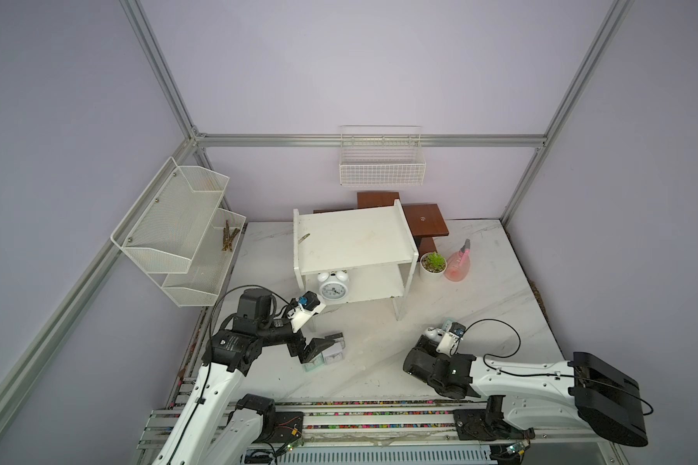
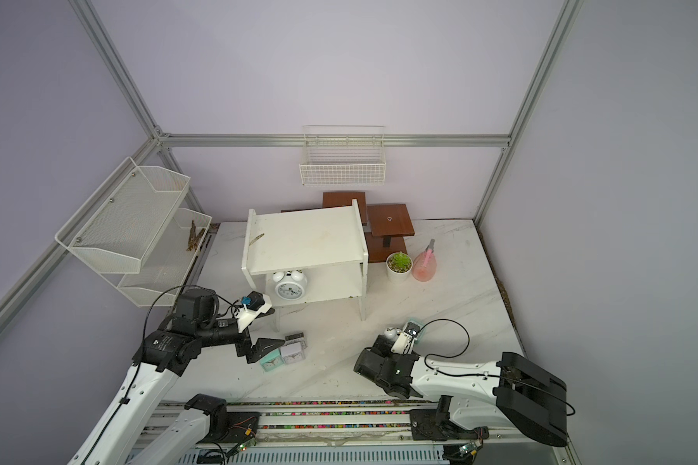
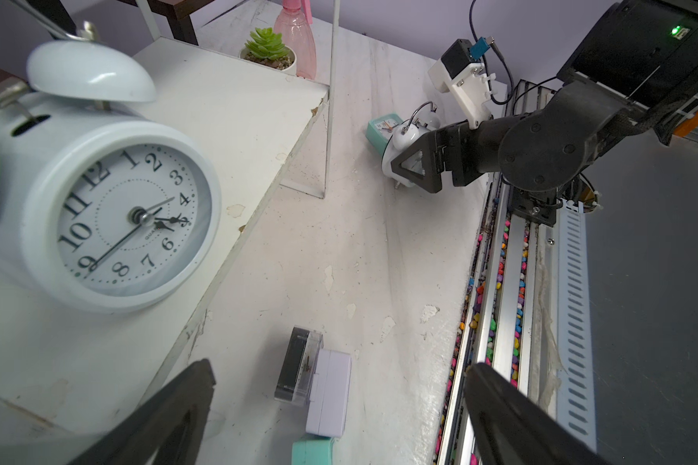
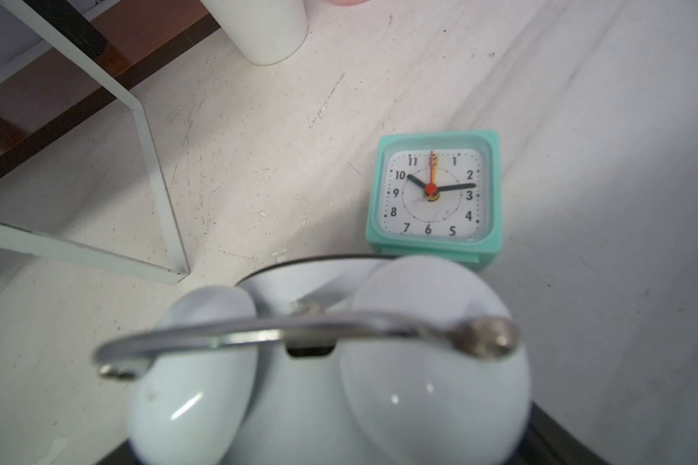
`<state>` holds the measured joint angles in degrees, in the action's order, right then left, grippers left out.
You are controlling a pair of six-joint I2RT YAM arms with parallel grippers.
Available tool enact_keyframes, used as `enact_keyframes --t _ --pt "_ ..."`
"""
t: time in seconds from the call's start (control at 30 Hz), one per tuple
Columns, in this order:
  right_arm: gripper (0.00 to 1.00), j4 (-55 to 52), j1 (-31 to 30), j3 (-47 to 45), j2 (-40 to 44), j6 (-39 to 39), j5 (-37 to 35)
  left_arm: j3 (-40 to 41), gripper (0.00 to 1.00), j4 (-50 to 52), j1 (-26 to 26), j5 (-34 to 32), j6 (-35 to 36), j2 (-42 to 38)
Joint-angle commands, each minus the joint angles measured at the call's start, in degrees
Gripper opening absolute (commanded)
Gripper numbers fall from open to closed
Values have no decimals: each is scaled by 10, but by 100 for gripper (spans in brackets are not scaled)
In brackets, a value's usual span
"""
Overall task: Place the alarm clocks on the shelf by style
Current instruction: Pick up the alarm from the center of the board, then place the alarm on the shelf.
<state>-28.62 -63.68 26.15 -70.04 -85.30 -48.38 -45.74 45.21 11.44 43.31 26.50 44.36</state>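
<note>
The white two-tier shelf [image 1: 351,237] [image 2: 303,237] stands mid-table. One white twin-bell clock [image 1: 332,286] [image 2: 288,286] [image 3: 109,209] sits on its lower board. My left gripper [image 1: 323,349] [image 2: 264,350] [image 3: 341,364] hangs open over a huddle of square clocks: dark-framed [image 1: 335,336] [image 3: 299,362], white [image 2: 293,353] [image 3: 329,392] and mint [image 2: 271,362]. My right gripper [image 1: 430,340] [image 2: 383,342] has its jaws around a second twin-bell clock [image 3: 403,135] [image 4: 327,382] on the table; whether they touch it is hidden. Another mint clock [image 4: 434,193] [image 1: 448,324] stands just beyond it.
A mesh wall rack [image 1: 178,225] hangs at the left and a wire basket [image 1: 381,161] on the back wall. Behind and right of the shelf are a brown wooden stand [image 1: 424,219], a potted succulent [image 1: 433,265] and a pink spray bottle [image 1: 458,263].
</note>
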Motion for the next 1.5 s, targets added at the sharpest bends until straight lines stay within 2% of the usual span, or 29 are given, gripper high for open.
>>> enact_keyframes --t 0.0,0.27,0.5,0.53,0.63,0.83,1.13,1.47 --pt "91 18 3 -4 -2 25 -16 6 100 -17 4 -2 -9 -5" --pt "75 -8 3 20 25 86 3 6 100 -18 4 -12 -10 -9" --pt "68 -97 2 122 58 203 75 9 100 -24 4 -31 -11 -11" --pt "62 -102 2 137 62 220 90 9 100 -24 4 -37 -12 -10" --pt "59 -117 2 180 70 265 116 11 100 -28 4 -57 -14 -11" --pt "55 -147 1 271 75 335 145 13 100 -34 4 -81 -22 -17" --pt "54 -206 0 404 15 394 161 18 100 -44 4 -83 -28 -11" --pt "52 -137 0 449 -38 427 143 24 100 -46 4 -83 -29 -10"
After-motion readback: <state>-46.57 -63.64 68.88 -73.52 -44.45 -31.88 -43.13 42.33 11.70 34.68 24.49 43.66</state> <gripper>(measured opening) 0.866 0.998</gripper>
